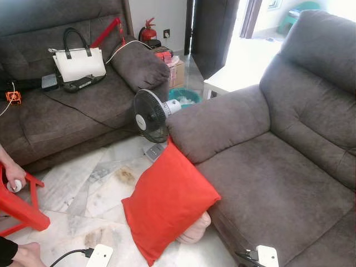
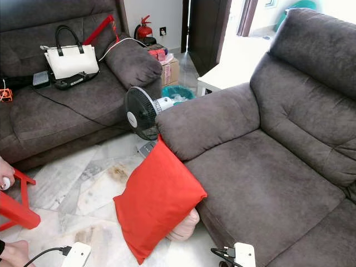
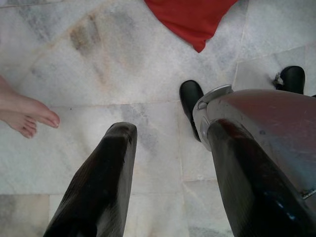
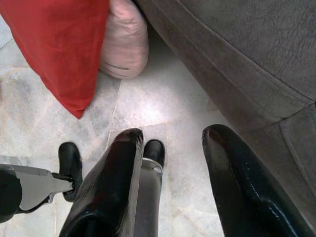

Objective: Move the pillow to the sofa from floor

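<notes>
Red pillow (image 1: 167, 203) on floor against sofa (image 1: 267, 183), apart from both spread, empty fingers (image 4: 111, 192).

The sofa (image 1: 278, 189) seat is left open. The red pillow (image 1: 167, 200) is hemmed by the armrest (image 1: 217, 125), a fan (image 1: 149, 115) and a pink cushion (image 1: 194, 229); bare floor (image 1: 72, 189) lies leftward.

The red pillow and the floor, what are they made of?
The red pillow looks like soft matte cloth over stuffing: it bulges and creases where it leans on the sofa. The floor looks like polished marble or marble-look tile, pale with grey veins, straight joints and brownish stains.
</notes>
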Tool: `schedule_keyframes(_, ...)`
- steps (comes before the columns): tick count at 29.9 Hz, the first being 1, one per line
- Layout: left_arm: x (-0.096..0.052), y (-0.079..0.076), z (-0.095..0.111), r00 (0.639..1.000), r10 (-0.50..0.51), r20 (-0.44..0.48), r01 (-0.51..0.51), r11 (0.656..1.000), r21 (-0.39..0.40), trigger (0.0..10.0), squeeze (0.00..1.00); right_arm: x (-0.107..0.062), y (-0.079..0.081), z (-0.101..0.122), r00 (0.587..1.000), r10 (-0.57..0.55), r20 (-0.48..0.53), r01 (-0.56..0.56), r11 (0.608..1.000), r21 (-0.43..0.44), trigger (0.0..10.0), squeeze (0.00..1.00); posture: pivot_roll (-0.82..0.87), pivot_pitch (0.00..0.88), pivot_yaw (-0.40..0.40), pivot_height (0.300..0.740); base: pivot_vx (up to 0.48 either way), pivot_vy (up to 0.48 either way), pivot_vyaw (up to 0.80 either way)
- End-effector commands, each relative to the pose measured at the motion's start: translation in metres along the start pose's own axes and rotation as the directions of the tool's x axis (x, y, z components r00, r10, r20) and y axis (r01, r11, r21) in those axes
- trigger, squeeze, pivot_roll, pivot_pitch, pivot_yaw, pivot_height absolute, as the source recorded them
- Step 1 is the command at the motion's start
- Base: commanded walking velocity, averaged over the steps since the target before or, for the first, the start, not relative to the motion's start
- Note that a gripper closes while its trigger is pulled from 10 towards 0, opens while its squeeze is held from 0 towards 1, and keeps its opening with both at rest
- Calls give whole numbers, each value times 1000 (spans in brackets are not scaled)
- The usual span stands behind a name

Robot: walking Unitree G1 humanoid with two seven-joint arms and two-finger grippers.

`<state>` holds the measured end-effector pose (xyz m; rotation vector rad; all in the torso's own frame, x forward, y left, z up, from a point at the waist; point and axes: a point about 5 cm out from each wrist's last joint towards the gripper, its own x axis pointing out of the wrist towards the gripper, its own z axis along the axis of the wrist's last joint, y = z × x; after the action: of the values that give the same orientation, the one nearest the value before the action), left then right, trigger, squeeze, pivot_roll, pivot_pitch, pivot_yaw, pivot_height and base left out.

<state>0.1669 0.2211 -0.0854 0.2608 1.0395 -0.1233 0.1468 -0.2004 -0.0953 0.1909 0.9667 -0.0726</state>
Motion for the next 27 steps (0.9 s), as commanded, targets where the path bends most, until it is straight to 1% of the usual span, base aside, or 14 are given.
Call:
schedule_keyframes(1,-1,2,-3,1000,3,-6,-3,1000,0,10000,0,0,0,1,1000,-2,13,2,1000,-7,10000,0,94,49,-29,740,0,0,0)
schedule_keyframes(3,-1,2,-3,1000,2,-7,-2,1000,3,10000,0,0,0,2,1000,-2,21,3,1000,-19,10000,0,94,50,-29,740,0,0,800)
schedule_keyframes(7,-1,2,-3,1000,3,-7,-3,1000,6,10000,0,0,1,1,1000,4,20,-4,1000,-3,10000,0,93,51,-29,740,0,0,800)
schedule_keyframes(9,-1,2,-3,1000,4,-7,-4,1000,5,10000,0,0,1,0,1000,1,22,-2,1000,28,10000,0,95,52,-29,740,0,0,0)
schedule_keyframes(16,-1,2,-3,1000,4,-6,-4,1000,1,10000,0,0,1,0,1000,5,21,-5,1000,30,10000,0,95,51,-29,740,0,0,0)
schedule_keyframes(27,-1,2,-3,1000,-1,-5,1,1000,5,10000,0,0,2,0,1000,4,20,-5,999,34,10000,0,96,52,-28,740,262,0,0)
